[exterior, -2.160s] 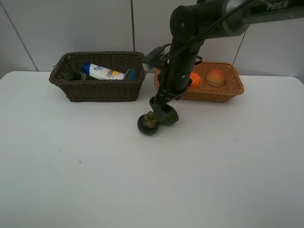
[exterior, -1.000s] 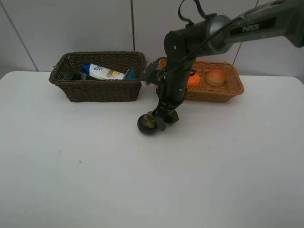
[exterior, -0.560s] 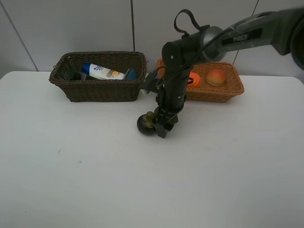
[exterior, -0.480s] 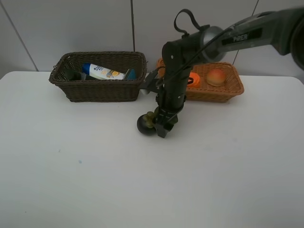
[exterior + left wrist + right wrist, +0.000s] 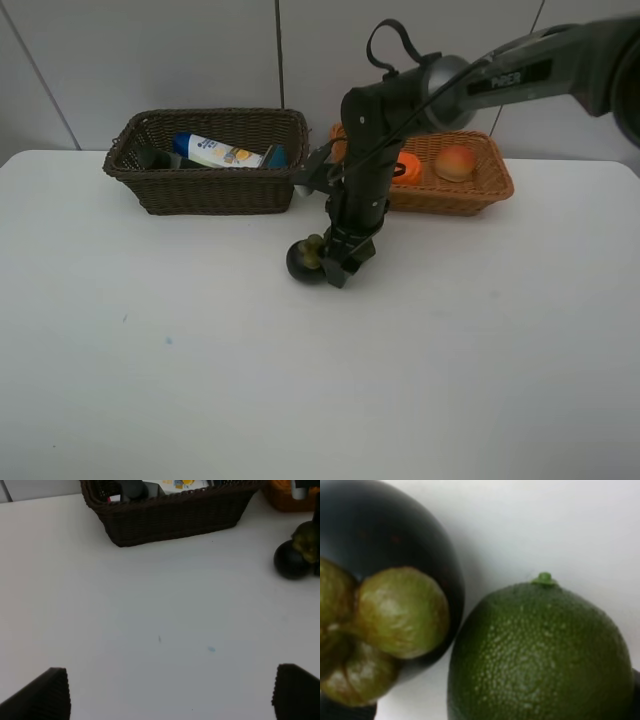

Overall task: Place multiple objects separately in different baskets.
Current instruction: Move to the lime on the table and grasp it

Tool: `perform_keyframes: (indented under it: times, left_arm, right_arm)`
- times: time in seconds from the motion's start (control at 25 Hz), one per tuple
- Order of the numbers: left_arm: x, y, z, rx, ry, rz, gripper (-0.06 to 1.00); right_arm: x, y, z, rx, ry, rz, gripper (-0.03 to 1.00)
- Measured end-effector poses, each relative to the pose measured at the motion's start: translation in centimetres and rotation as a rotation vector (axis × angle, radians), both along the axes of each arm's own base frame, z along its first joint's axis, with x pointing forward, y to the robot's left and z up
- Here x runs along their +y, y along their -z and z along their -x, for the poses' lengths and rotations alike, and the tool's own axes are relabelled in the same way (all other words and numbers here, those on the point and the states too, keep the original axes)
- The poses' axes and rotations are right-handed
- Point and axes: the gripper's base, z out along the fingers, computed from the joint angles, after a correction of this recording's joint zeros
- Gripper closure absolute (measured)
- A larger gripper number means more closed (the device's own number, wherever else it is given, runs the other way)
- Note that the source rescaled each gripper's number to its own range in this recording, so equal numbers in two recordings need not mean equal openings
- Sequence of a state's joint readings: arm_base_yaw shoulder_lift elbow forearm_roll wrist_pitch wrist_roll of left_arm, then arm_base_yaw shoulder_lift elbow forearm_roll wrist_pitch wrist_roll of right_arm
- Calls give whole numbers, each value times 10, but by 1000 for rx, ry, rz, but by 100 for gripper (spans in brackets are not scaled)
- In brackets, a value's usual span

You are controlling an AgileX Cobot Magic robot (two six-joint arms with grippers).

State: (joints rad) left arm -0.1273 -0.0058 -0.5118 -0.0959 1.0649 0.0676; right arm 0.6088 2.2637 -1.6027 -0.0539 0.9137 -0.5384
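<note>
We see a dark brown basket (image 5: 205, 190) on the left holding a white blue-capped bottle (image 5: 222, 152). The light orange-tan basket (image 5: 470, 197) on the right holds an orange (image 5: 409, 167) and a peach (image 5: 455, 162). In front of the baskets, on the table (image 5: 320, 380), a mangosteen (image 5: 300, 264) lies just beside a green citrus (image 5: 540, 650). The right gripper (image 5: 340, 265) is lowered over the citrus with its jaws apart. The left gripper (image 5: 170, 695) is also spread wide.

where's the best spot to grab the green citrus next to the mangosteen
Grip the green citrus across its round middle, coming down from above. It is a plain ball on the table with the mangosteen close against one side, so close on the two sides clear of that fruit.
</note>
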Motion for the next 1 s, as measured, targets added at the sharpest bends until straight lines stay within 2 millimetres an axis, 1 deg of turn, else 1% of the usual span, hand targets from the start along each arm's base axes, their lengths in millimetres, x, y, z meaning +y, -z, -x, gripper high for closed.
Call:
perform_keyframes:
  times: [0.2,0.44,1.0]
  left_arm:
    - [0,0,0,0,0,0,-5]
    - [0,0,0,0,0,0,-5]
    - [0,0,0,0,0,0,-5]
  right_arm:
    - [0,8,0,10,0,6,-3]
    - [0,12,0,18,1,9,-3]
    - [0,12,0,19,3,9,-3]
